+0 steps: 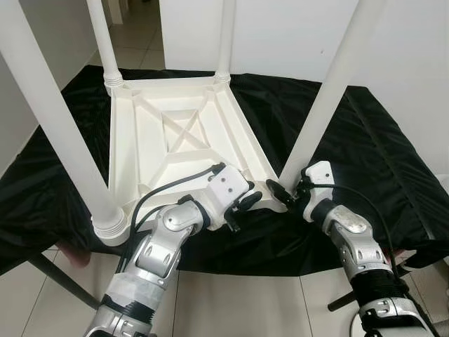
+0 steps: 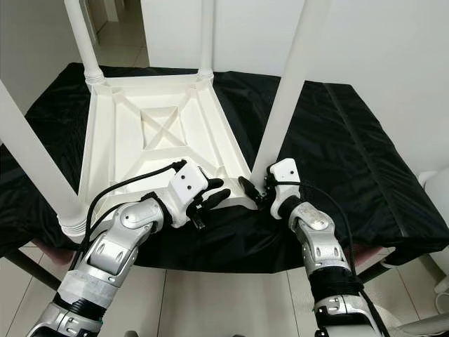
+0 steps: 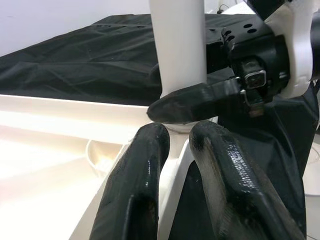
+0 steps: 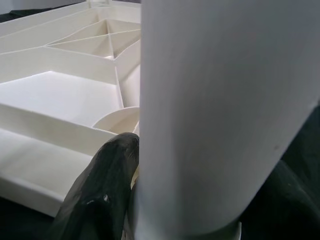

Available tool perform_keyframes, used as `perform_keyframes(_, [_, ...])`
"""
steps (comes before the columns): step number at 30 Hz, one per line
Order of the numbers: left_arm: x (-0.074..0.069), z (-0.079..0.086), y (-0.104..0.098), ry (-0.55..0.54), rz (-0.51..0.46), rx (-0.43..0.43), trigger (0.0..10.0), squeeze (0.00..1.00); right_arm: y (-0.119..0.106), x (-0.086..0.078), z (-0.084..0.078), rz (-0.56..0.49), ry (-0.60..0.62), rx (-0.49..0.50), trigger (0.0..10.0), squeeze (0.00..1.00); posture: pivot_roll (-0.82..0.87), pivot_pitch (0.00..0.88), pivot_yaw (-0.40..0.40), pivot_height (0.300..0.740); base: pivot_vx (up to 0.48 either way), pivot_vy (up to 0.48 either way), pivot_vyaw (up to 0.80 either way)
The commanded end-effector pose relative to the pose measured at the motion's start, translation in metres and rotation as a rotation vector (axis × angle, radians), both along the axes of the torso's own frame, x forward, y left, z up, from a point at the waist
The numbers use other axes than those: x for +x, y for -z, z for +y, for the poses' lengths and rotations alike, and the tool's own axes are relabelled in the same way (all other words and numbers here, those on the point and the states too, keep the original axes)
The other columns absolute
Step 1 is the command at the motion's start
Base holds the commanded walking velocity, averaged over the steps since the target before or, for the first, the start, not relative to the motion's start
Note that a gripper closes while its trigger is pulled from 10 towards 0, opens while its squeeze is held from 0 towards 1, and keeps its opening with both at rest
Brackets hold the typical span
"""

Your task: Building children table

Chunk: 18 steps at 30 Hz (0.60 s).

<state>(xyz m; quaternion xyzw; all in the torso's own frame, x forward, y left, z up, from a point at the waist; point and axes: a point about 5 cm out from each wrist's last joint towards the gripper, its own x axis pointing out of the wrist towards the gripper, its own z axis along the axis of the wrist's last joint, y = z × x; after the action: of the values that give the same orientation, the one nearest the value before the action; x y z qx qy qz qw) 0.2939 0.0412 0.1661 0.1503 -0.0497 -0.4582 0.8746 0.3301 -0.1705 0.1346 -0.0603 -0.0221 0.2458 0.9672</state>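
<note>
An upturned white table top is laid on a black cloth, four legs pointing up. Its near rim is pinched by the left gripper at 6 o'clock. The near-right leg, at 3 o'clock of it, is clasped at its base by the right gripper.

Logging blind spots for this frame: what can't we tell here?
- Leg seating in the tabletop corner socket: hidden by both tools in the eye views.
- Right tool grip: leg fills its wrist view.
- Leg tops: cut off by the eye views' upper edge.
</note>
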Motion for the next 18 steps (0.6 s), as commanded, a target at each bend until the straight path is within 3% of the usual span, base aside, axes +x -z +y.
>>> perform_keyframes(1, [0.003,0.0,0.0,-0.056,-0.006,-0.01,10.0,0.0,0.012,0.0,-0.001,0.054,0.095,0.006,10.0,0.0,0.02,0.055,-0.035,0.74,0.0,0.0,0.0])
perform_keyframes(3, [0.002,0.0,0.001,-0.054,-0.005,-0.009,10.0,0.0,0.012,0.001,0.001,0.058,0.188,0.032,10.0,0.0,0.02,0.056,-0.034,0.74,0.0,0.0,0.0])
perform_keyframes(10, [0.002,0.0,0.001,-0.054,-0.003,-0.008,10.0,0.0,0.012,0.001,0.004,0.067,0.269,0.071,10.0,0.0,0.01,0.057,-0.034,0.74,0.0,0.0,0.0])
perform_keyframes(18, [0.002,-0.001,0.002,-0.054,-0.002,-0.012,10.0,0.0,0.011,-0.006,0.023,0.048,0.415,0.119,10.0,0.0,0.01,0.059,-0.043,0.74,0.0,0.0,0.0])
